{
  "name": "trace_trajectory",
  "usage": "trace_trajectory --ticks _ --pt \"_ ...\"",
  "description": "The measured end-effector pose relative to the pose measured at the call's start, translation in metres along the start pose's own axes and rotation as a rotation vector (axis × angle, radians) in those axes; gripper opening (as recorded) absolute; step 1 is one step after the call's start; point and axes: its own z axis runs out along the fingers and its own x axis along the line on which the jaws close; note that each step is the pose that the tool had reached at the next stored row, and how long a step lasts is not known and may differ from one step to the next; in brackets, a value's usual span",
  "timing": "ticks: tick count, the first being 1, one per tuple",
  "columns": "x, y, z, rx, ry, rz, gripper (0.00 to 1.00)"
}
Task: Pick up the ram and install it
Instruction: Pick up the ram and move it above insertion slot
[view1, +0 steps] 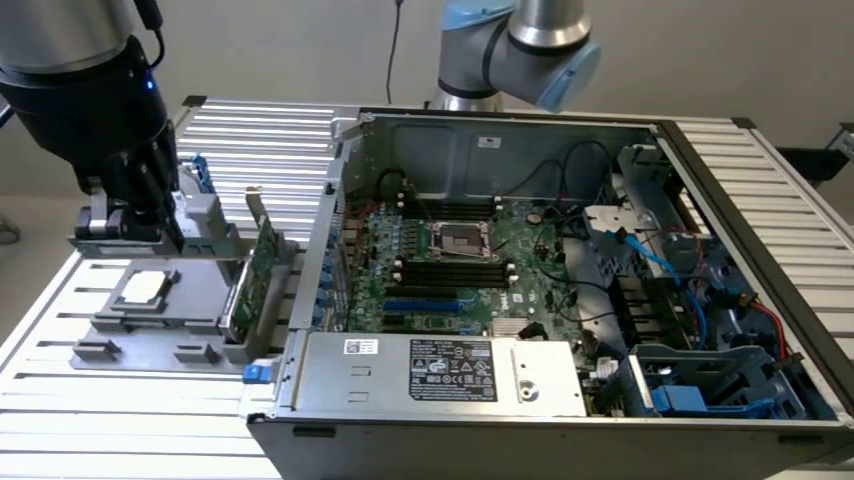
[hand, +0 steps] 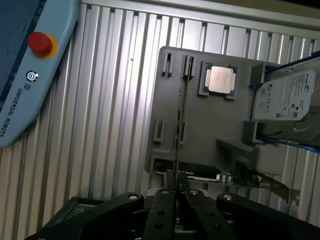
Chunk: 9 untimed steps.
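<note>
Your gripper (hand: 175, 176) is clenched on the ram (hand: 181, 107), jaws drawn in tight on its thin top edge. In the wrist view the stick shows edge-on, running straight away from the fingertips, with its long axis square to the closing direction. So the grip is across the thickness, which is correct.

The ram stands upright over the grey parts tray (view1: 100, 325) at the exterior view's left and lines up with one row of slot posts. It's lifted clear of them.

The space around it is open. The CPU (hand: 220, 80) sits below and to one side of it, the hard drive (hand: 284, 97) is further out on that side, and the expansion card (view1: 251, 280) stands on the tray edge nearest the open PC case (view1: 400, 130).

The black memory slots (view1: 454, 268) flank the CPU socket (view1: 461, 240), well apart from the gripper (view1: 127, 225), towards the exterior view's right. They run roughly left-right in that frame.

The surface is a slatted aluminium counter (view1: 80, 410). A teach pendant (hand: 30, 75) lies on it, off to the side.
</note>
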Motion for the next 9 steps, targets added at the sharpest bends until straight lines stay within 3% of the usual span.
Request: trace_trajectory --ticks 9 --pt "0.001 -0.0226 -0.0091 -0.0031 -0.0036 -0.007 0.14"
